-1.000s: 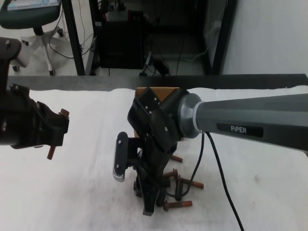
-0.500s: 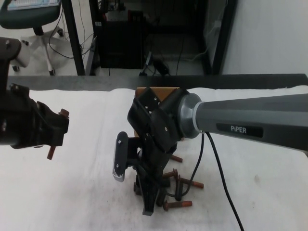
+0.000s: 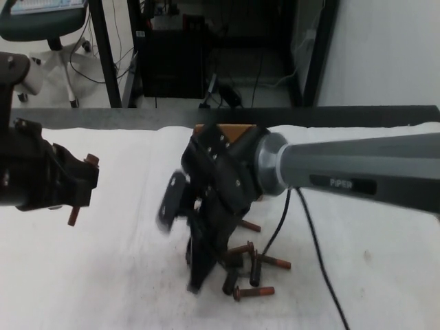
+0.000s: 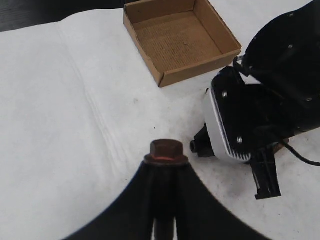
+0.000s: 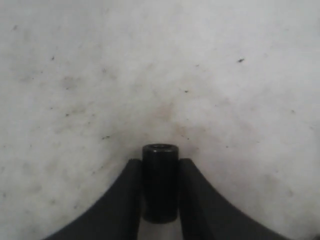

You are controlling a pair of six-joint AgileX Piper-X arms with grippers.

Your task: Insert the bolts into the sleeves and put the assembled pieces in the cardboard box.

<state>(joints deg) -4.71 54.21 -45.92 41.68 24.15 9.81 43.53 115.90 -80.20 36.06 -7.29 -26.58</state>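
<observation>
My left gripper (image 4: 162,175) is shut on a rusty brown bolt (image 4: 162,151), hex head up, held above the white cloth at the left of the bench; in the high view the bolt (image 3: 72,216) hangs below that gripper (image 3: 79,189). My right gripper (image 5: 160,192) is shut on a short black sleeve (image 5: 160,187), open end forward, just above the cloth. In the high view the right gripper (image 3: 199,265) stands over a loose pile of bolts (image 3: 254,265) and sleeves. The empty cardboard box (image 4: 180,37) lies beyond the right arm, its rim (image 3: 230,130) partly hidden.
The right arm's grey forearm (image 3: 357,168) and its black cable (image 3: 309,234) cross the right half of the bench. White cloth (image 3: 117,275) covers the bench, with free room at the left front. Chair and dark racks stand behind the bench.
The right gripper has swung a little leftward over the pile and shows motion blur. The left arm with its bolt has not moved.
</observation>
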